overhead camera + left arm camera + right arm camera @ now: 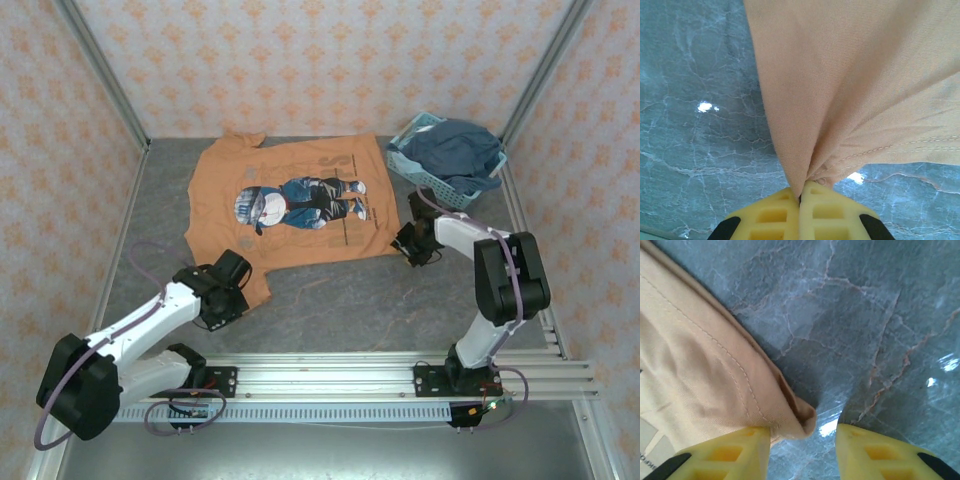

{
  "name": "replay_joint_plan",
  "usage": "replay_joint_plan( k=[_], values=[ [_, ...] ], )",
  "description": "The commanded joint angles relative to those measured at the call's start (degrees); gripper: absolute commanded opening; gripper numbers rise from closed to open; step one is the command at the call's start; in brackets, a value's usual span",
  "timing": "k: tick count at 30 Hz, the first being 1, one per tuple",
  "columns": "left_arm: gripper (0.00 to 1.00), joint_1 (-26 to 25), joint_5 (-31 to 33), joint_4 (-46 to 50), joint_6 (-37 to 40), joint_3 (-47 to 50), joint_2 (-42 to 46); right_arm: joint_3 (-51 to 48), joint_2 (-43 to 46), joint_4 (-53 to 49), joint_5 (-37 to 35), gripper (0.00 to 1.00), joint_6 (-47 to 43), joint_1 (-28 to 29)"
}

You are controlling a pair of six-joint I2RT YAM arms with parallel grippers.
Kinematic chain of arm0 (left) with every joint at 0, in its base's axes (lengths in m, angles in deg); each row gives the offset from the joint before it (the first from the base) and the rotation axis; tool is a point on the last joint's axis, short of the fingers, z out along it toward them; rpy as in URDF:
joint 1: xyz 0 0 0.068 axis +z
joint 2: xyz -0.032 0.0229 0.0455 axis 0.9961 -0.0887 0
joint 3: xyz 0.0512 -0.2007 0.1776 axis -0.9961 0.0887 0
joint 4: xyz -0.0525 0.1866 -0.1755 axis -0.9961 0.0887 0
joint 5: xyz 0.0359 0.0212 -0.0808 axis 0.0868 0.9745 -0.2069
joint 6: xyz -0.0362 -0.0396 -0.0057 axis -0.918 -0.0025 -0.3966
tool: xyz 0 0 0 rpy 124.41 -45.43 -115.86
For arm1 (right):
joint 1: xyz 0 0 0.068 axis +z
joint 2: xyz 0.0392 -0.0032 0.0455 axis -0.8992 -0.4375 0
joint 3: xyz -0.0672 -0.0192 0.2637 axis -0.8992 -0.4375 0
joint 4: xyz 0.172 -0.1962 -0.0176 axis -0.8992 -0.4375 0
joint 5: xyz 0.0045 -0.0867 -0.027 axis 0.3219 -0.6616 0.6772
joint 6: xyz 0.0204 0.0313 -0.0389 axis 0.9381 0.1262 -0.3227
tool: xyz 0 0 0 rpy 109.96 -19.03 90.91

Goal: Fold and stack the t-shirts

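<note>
A grey, marble-veined table (340,300) sits inside walls (320,60) papered in a peach floral pattern.

The left gripper (801,192) has its yellow fingers (775,215) pressed together with a pinch of orange cloth caught between them. From that pinch the fabric fans upward in taut folds, and a stitched hem runs off to the right above the bare table. In the top view this gripper (232,275) is at the near-left corner of the t-shirt (295,205), where the cloth is drawn down into a small tongue toward the arm.

The right gripper (802,430) stands partly open and grips nothing. In its wrist view one finger (740,450) touches the t-shirt's (700,375) hemmed edge, and the folded corner of the hem pokes into the gap between the fingers. The other finger (875,450) is over bare table. From above, this gripper (408,243) sits just beside the garment's near-right corner.

The t-shirt lies spread across the far middle of the table, print side up, with a blue-and-white cartoon figure and dark lettering. Near the far-right corner stands a light-blue lattice basket (420,178) holding a crumpled dark-blue garment (455,150), close to the t-shirt's bottom hem but apart from it.
</note>
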Motion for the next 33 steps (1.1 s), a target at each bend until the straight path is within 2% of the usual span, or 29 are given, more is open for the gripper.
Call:
replay_joint_plan(
  k=[1, 8, 15, 22, 29, 33],
  values=[
    [0.0, -0.4, 0.6, 2.8, -1.2, 0.2, 1.0, 3.2, -1.6, 1.3, -2.0, 0.35, -0.6, -0.1],
    [0.0, -0.4, 0.7, 2.4, -1.6, -0.3, 1.2, 3.4, -3.3, -0.2, -3.2, 0.25, -1.9, -0.1],
    [0.0, -0.5, 1.6, 5.6, -1.1, -2.5, 1.8, 3.8, -1.8, -2.4, -3.8, 0.0, -4.1, 0.2],
    [0.0, -2.2, -1.8, 9.2, -3.2, -1.7, 8.3, 0.0, 5.9, -11.6, -3.6, 0.0, -8.0, 2.5],
    [0.0, -8.6, -1.9, 14.9, -9.4, -0.2, 16.8, -8.0, 15.0, -20.8, -1.9, 0.0, -10.4, 5.3],
    [0.0, -13.0, 0.5, 16.0, -12.2, -1.6, 21.1, -11.4, 21.7, -25.7, -1.1, 0.0, -11.0, 5.4]
  ],
)
